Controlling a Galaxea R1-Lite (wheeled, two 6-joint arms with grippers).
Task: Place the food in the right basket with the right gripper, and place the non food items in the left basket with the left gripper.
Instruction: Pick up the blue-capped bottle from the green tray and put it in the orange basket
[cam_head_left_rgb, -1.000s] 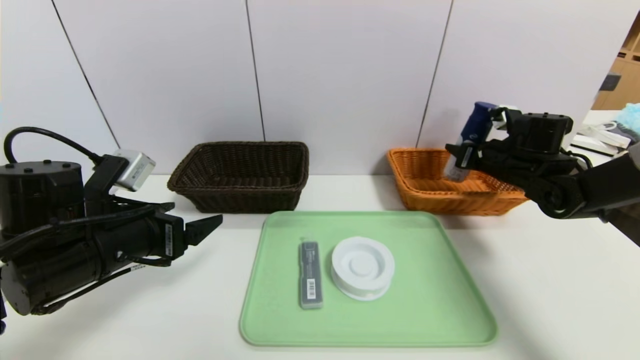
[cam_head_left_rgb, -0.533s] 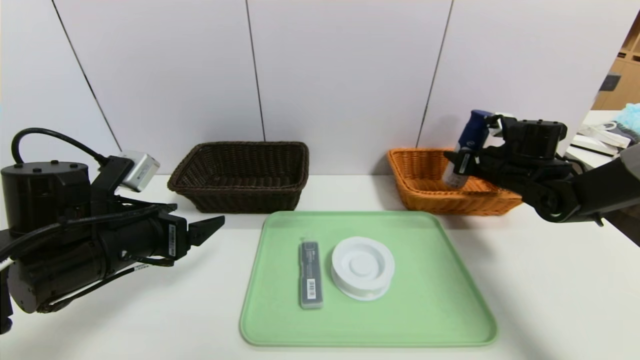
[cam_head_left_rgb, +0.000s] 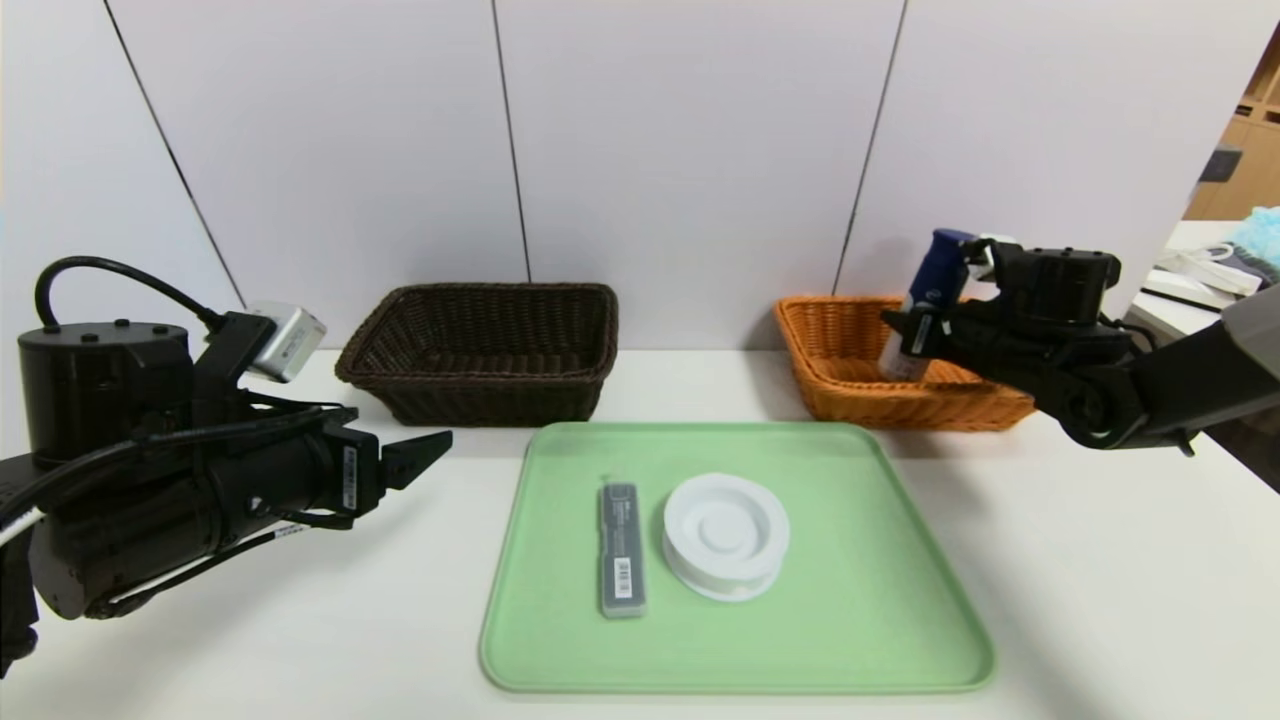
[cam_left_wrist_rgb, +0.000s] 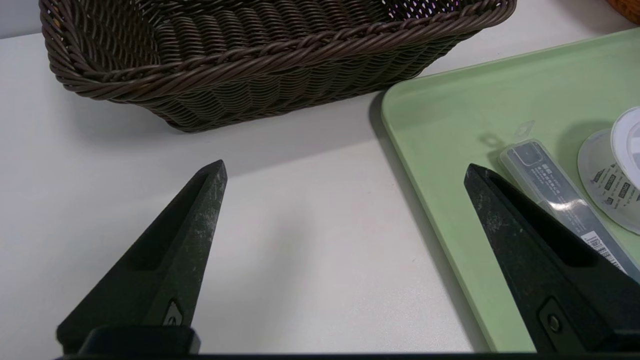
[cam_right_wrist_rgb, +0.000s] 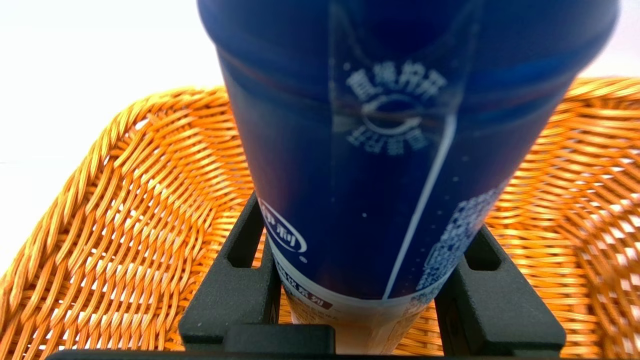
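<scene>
the white desk carries everything, with a pale panelled wall behind it. a green tray lies at the middle of the desk toward 6 o'clock, and it holds two things side by side, apart from each other: the grey case with a barcode label, lying flat with its long side running 12 to 6, and at 3 o'clock of it the round white container with concentric rings. from the left wrist view the case looks partly clear and the container carries small printed labels on its side.

at 11 o'clock from the tray sits the left basket, dark brown wicker, with nothing showing inside; the left wrist view shows its rim and woven wall. at 1 o'clock from the tray sits the right basket, orange wicker.

the right end effector reaches in over the right basket from 3 o'clock and is clamped on the bottle, gripping its pale lower part, with the navy top leaning toward 1 o'clock. the bottle's base is down within the basket walls; whether it touches the floor cannot be told. in the right wrist view the bottle fills the gap between the fingers with the basket weave behind.

the left end effector hovers at 9 o'clock of the tray, above the desk, fingers spread wide and holding nothing.
</scene>
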